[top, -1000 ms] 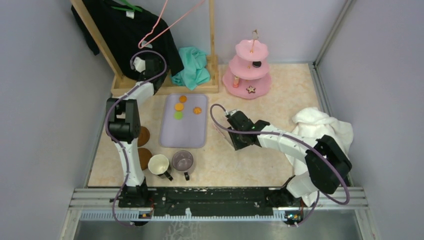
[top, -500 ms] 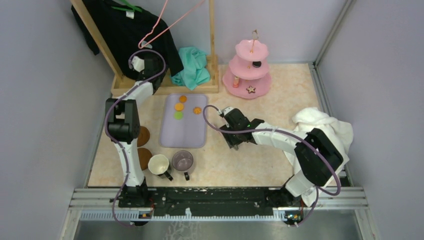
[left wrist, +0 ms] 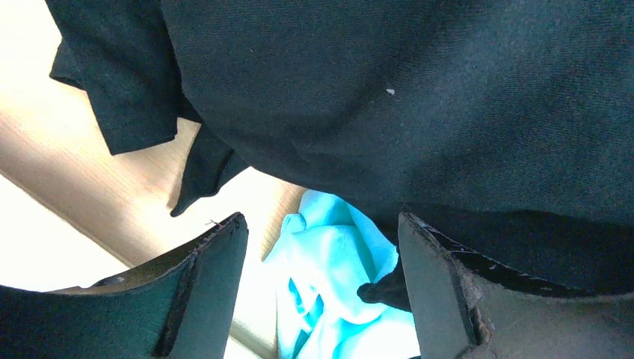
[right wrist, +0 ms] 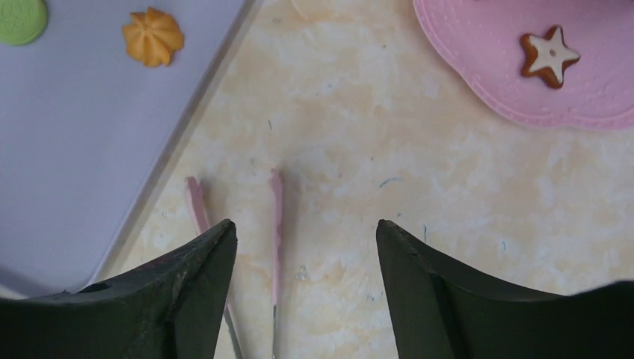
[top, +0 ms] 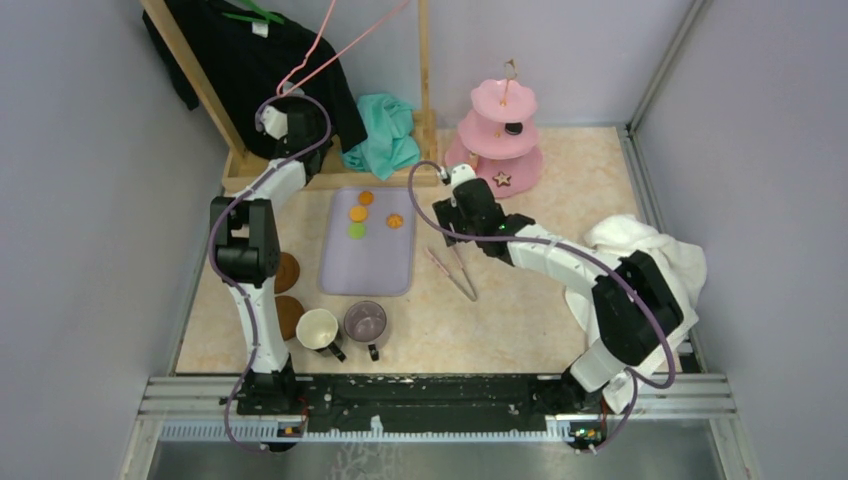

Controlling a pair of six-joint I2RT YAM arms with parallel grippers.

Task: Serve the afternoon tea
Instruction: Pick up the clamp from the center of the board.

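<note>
My right gripper hovers open over the table between the lavender tray and the pink three-tier stand. Nothing is between its fingers. Pink-tipped tongs lie loose on the table below it. Three orange sweets and a green one sit on the tray. A star cookie rests on the stand's bottom tier and a black round on the middle tier. My left gripper is open, up at a hanging black garment.
A cream mug and a greyish-purple mug stand near the front, with two brown coasters to their left. A teal cloth lies by the wooden rack. A white towel is heaped at the right.
My right gripper has opened and let go of the tongs, which now lie on the table. It has moved back toward the pink stand. The left arm has barely moved.
</note>
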